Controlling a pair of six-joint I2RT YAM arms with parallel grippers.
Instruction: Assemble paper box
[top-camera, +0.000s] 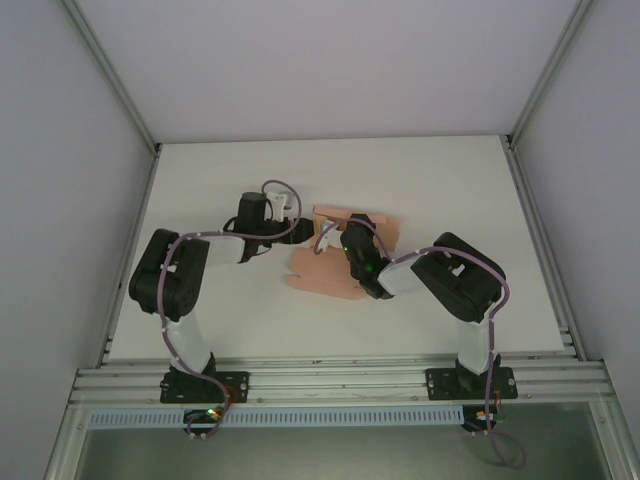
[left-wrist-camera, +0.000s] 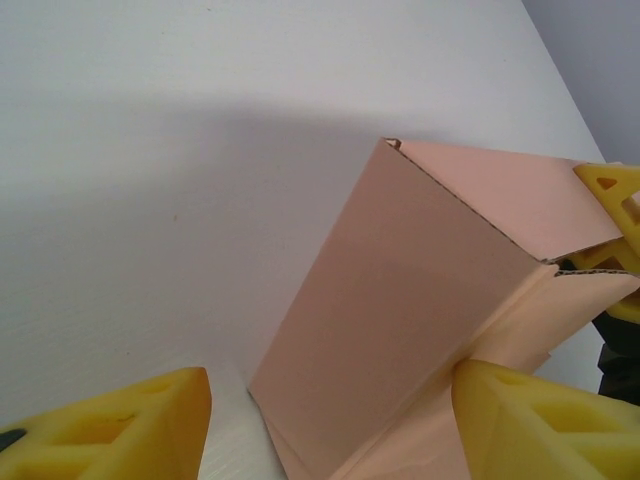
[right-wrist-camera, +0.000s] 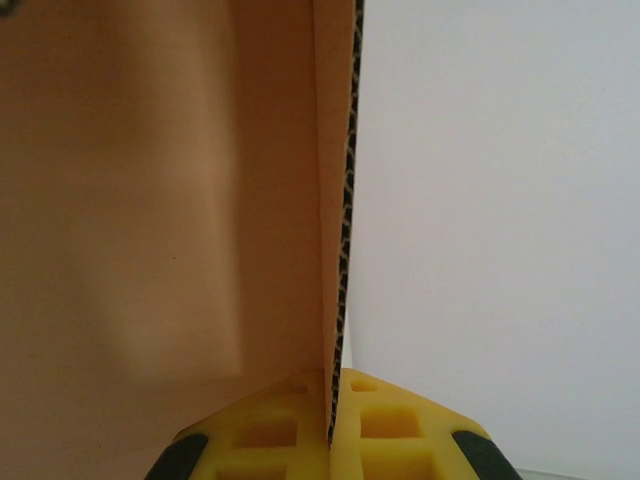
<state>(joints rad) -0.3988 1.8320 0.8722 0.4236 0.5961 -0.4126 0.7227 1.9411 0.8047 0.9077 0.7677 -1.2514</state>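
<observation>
The paper box (top-camera: 312, 278), a partly folded sheet of salmon-pink card, is seen near the middle of the white surface (top-camera: 220, 330), with one flat flap lying at its near side and a panel raised at its far side. An upright corrugated edge of the box (right-wrist-camera: 150, 200) is clamped between the closed yellow fingers of the right end effector (right-wrist-camera: 332, 425), which is placed over the box's middle. The left end effector (left-wrist-camera: 330, 390) is held wide just left of the box's far edge, with its fingers set to either side of the raised panel. Whether either finger touches the box cannot be told.
</observation>
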